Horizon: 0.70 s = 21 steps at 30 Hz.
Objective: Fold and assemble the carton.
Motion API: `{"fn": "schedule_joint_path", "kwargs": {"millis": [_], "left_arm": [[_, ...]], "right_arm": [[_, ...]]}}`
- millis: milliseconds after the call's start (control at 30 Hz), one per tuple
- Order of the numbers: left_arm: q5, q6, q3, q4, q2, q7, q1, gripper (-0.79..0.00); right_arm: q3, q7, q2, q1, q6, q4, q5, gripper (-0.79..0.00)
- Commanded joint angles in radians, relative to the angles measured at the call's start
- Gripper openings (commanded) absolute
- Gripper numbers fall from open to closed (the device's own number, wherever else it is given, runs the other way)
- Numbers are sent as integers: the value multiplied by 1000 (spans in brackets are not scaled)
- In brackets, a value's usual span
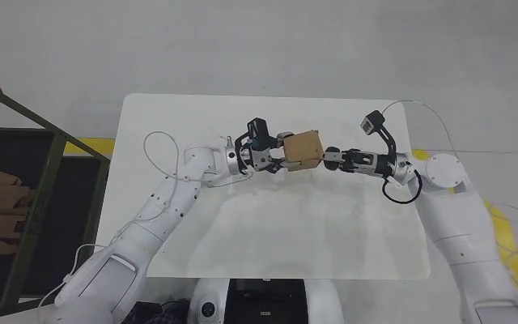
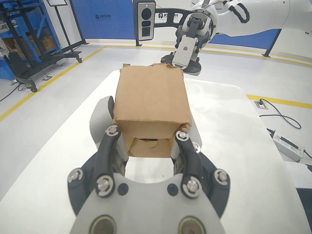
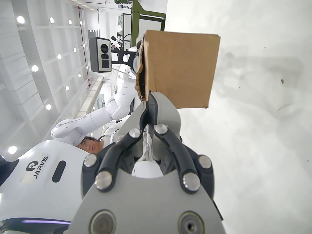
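Holding the carton (image 1: 304,149) between both arms looked deliberate: it hung off the table (image 1: 283,243), I think, a little toward 12 o'clock from the table's middle. Left gripper (image 2: 146,135), at the carton's 9 o'clock, was clamped across one end, probably just to steady it. Right gripper (image 3: 149,103), at 3 o'clock, was pinched nearly flat on the carton's ragged edge, I'd guess so that side could get folded in.

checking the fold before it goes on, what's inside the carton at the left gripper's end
At the open end of the carton, gripped by the left gripper, a bent cardboard flap shows inside. Whatever lies deeper is hidden by the carton's walls.
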Motion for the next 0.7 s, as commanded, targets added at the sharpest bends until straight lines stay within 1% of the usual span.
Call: {"fn": "schedule_joint_path", "kwargs": {"millis": [0,400,433,667], "left_arm": [[2,2,1,-2,0,1,2,-397],[11,3,5,-6,0,-1,4,-397],[11,2,5,-4,0,0,4,-397],[7,-4,5,2,-1,0,3,-397]], "right_arm": [[-6,-1,-1,5,1,3,-1,-785],[-35,15,-6,23,3,9,-2,-785],[-33,19,-5,23,2,10,0,-757],[-4,25,1,23,1,21,30,-730]]}}
